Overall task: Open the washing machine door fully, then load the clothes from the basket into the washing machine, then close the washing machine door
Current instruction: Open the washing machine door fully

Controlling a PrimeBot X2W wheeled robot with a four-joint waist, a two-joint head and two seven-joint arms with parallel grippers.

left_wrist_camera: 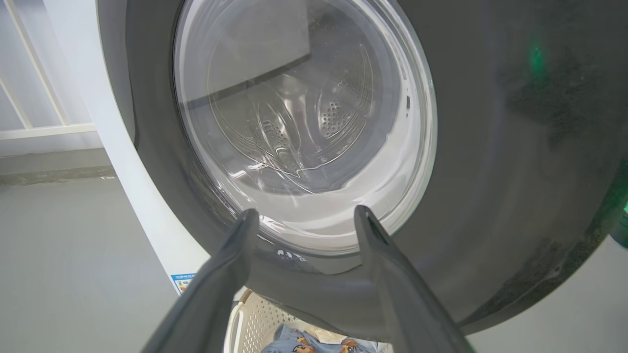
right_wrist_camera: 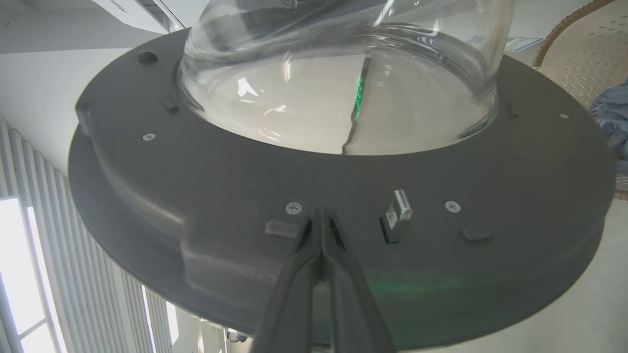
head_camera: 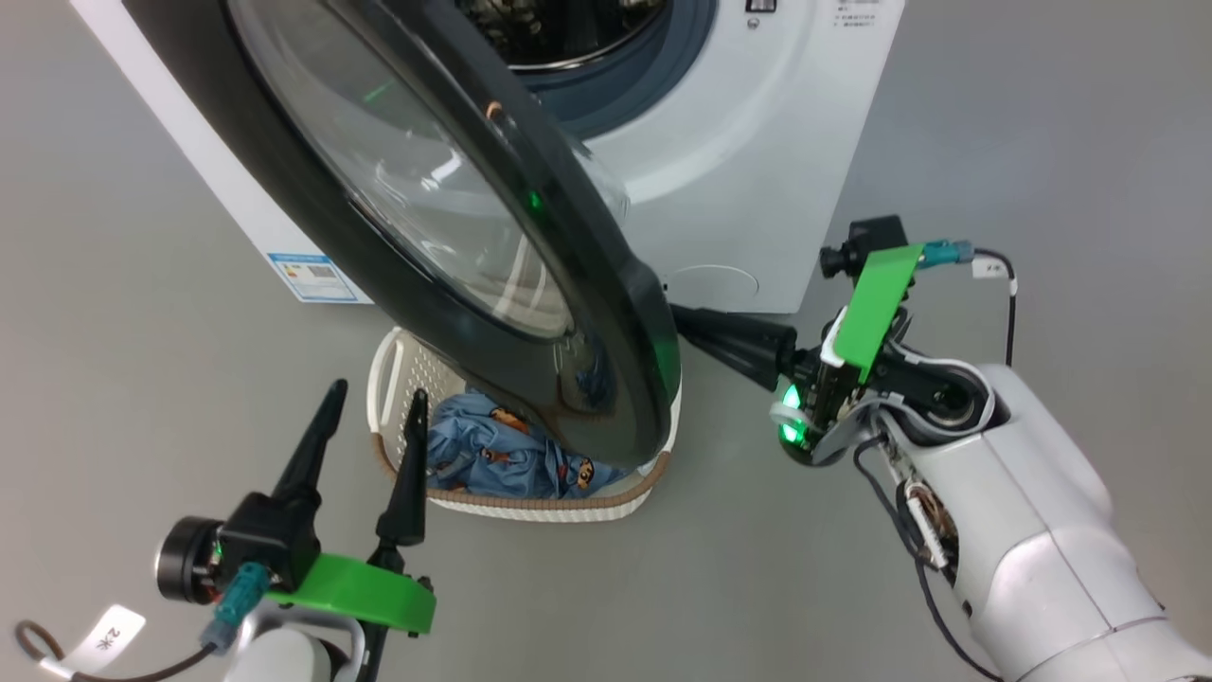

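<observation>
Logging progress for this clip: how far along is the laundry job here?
Done: the door is unlatched and stands partway open, over the basket. In hand: the shut right gripper sits against the door's inner rim, apparently pushing it wider; the left gripper hangs open by the basket. Left: finish opening, load the clothes lying in the basket, close the door.

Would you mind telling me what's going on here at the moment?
The washing machine door is being opened: the right gripper, jaws shut, presses its tips against the door's inner rim. The door hangs partly open over the basket, where the clothes lie. The left gripper hovers open beside the basket.
</observation>
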